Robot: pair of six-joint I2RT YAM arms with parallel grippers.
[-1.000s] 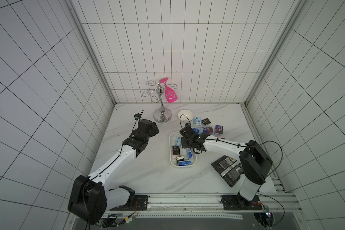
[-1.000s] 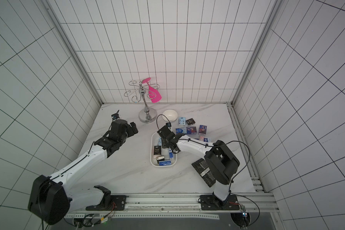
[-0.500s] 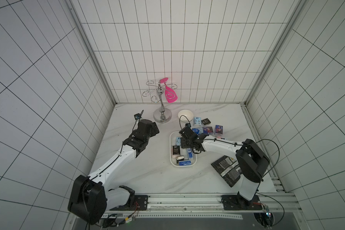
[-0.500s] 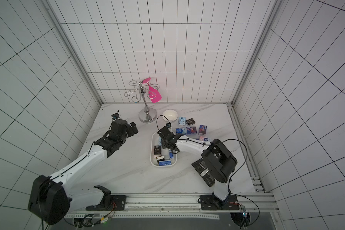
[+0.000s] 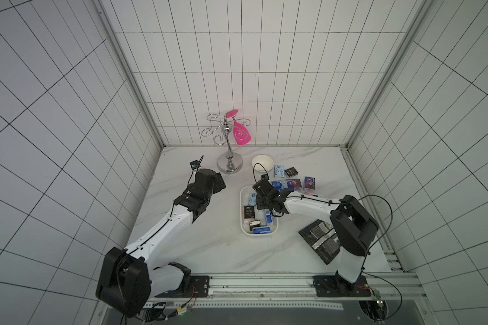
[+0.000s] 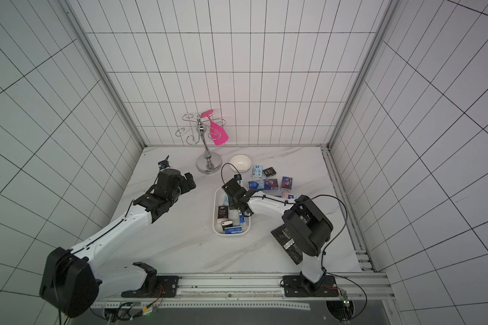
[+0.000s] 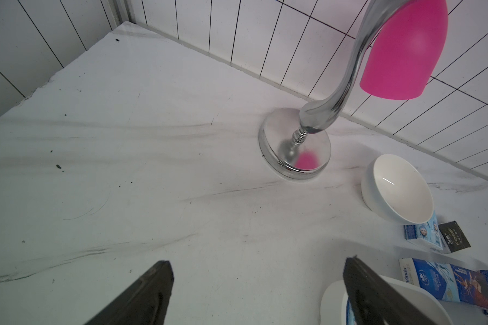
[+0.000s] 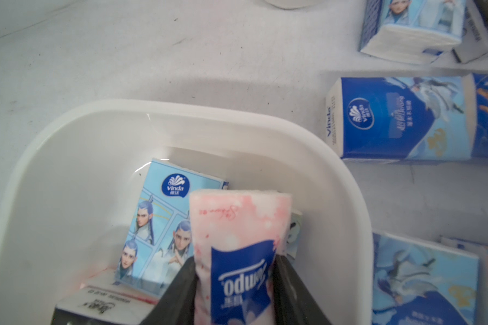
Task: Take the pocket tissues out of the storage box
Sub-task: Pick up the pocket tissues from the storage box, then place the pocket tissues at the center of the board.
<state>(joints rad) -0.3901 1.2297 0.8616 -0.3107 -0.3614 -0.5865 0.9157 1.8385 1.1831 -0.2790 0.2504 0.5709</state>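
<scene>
One storage box (image 5: 241,208), one bowl (image 5: 262,163), one metal stand (image 5: 229,166), about twelve pocket tissues (image 5: 309,183), exact count unclear.

White marble-look counter (image 5: 209,239) with grey veins, tiled walls on three sides. Directly on it:

- Shallow white plastic storage box with rounded corners (image 5: 241,225), mid-counter, right of centre.
- Round chrome base of a wire hook stand (image 5: 229,165) near the back wall, with a small round white bowl (image 5: 262,163) just beside it.
- Loose pocket tissues lying flat between bowl and right wall: a light blue packet (image 5: 279,171) touching a black packet (image 5: 291,171). Nearer the front is a row of dark blue printed packets (image 5: 309,183).
- Large black-and-silver foil pouch (image 5: 319,236), front right, partly hidden.
</scene>
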